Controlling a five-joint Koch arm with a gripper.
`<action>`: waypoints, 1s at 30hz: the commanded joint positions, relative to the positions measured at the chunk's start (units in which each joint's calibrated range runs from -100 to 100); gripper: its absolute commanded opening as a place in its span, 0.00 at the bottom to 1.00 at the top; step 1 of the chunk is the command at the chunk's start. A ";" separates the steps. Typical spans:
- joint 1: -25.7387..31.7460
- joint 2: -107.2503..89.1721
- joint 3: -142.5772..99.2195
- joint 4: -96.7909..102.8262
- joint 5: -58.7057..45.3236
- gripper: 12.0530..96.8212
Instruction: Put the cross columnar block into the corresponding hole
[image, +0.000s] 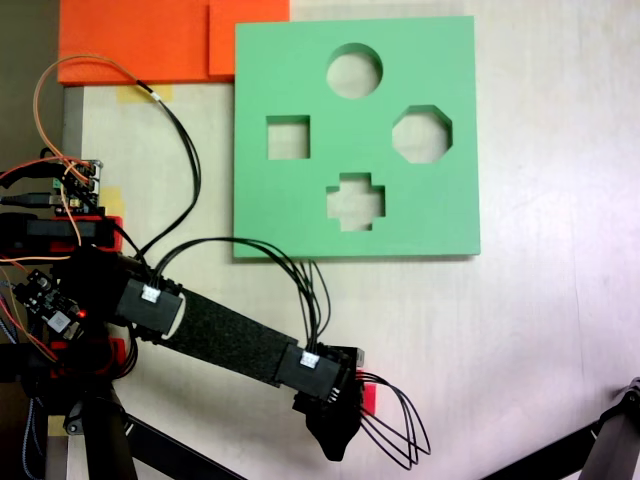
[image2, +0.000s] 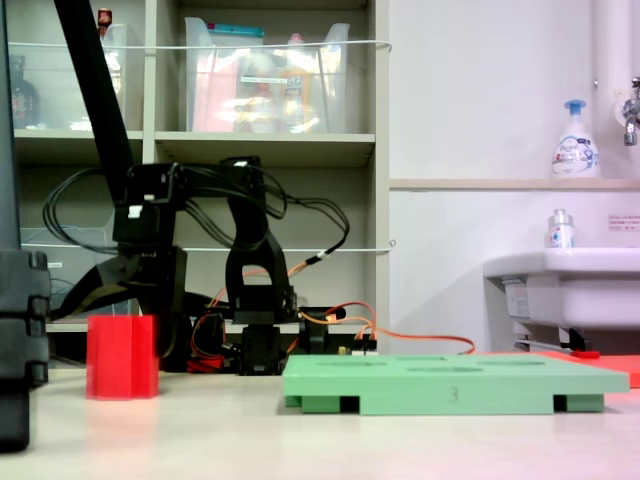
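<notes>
At lower left, my gripper (image2: 128, 300) sat beside the red cross block (image2: 121, 356); I couldn't tell its finger spread. The green board (image2: 452, 381) read "3".

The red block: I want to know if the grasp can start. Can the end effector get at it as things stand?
Probably yes. The end effector is right beside the red block, which stands alone on the table with nothing between them.

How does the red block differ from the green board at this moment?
The red block stands tall and upright; the green board lies low and flat. The block is small and narrow, the board broad, with four cutouts through it. The block sits beside the gripper; the board lies apart from it. Both rest on the table.
</notes>
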 joint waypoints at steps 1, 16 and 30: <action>-0.24 0.34 3.72 -0.60 -0.73 0.78; -0.68 3.55 3.52 -2.53 -0.68 0.43; -1.37 2.85 3.42 -7.73 -0.34 0.35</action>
